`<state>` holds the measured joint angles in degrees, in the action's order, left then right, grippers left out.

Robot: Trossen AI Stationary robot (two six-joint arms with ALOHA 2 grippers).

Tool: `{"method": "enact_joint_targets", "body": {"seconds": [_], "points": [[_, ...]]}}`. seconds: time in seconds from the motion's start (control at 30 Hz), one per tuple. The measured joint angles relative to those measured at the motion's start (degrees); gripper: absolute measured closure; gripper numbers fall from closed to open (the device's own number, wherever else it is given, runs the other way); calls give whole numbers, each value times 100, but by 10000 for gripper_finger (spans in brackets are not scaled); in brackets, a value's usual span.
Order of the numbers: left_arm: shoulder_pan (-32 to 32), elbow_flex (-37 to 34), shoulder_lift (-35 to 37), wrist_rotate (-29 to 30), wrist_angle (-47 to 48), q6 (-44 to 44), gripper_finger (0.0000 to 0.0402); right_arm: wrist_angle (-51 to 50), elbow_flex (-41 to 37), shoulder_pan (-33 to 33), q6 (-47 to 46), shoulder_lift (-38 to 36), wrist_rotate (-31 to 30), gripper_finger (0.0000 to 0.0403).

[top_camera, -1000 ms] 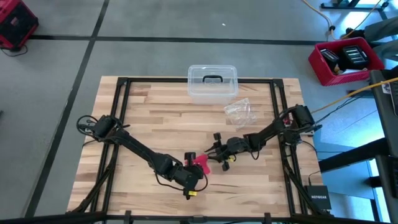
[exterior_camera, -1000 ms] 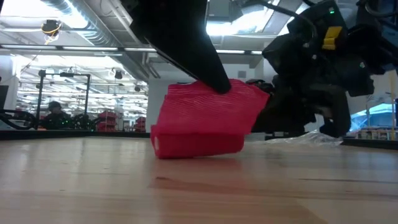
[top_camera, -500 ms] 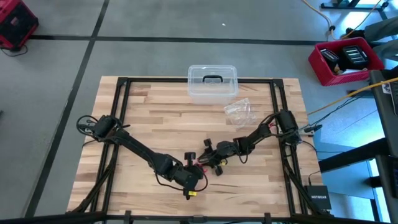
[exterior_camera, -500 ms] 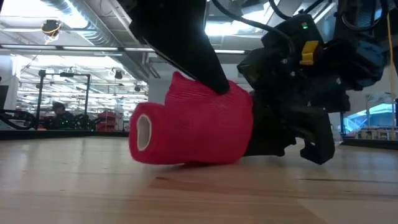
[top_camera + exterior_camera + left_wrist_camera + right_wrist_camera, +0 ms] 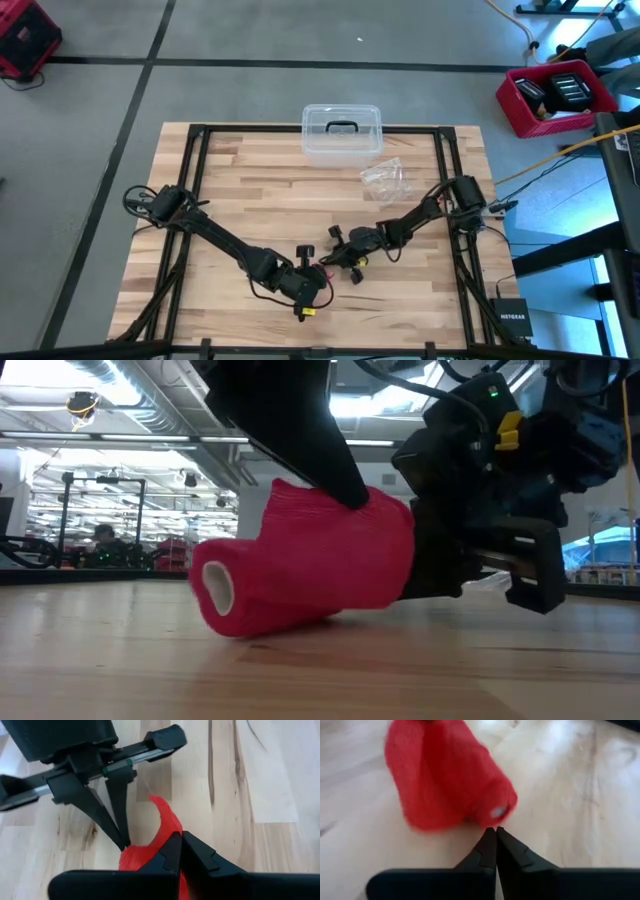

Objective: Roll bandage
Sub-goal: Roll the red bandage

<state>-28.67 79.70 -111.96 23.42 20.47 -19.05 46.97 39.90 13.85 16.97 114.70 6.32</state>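
Bandage (image 5: 310,560) had rolled further, open core swung nearer; left gripper (image 5: 177,851) pinched it, right gripper (image 5: 495,840) closed empty.

The bandage (image 5: 305,580) has rolled up, its open end tilting down.

The bandage (image 5: 310,560) looks like matt, finely ribbed red cloth, lying on the pale, smooth wooden table (image 5: 320,670).

The bandage (image 5: 322,266) lies on the table (image 5: 240,180) between my left gripper (image 5: 306,260) and right gripper (image 5: 333,262); box (image 5: 341,133) and wrapper (image 5: 386,179) sit behind.
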Motion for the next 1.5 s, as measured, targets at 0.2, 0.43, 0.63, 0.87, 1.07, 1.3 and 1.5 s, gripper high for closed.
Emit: {"method": "enact_joint_targets", "body": {"seconds": [0.2,0.43,0.63,0.87,1.07,1.3,1.5], "points": [[-66,236,247,156,-1,267,399,-629,-389,145,-99,-636,-546,399],[-108,345,578,640,15,766,399,-1395,-562,570,-258,-1140,-1379,397],[-42,345,673,1035,-15,847,399,-2948,-555,686,-1041,-1873,-1628,386],[135,226,637,1053,-50,708,399,-4513,-557,684,-2335,-2845,-1886,384],[217,96,634,1057,-44,572,399,-4095,-558,695,-2579,-2849,-1729,341],[303,98,633,1413,-586,891,399,-4571,-562,807,-2731,-2930,-812,258],[548,98,634,1544,-774,765,399,-5109,-562,1349,-2849,-3419,-1383,241]]}}
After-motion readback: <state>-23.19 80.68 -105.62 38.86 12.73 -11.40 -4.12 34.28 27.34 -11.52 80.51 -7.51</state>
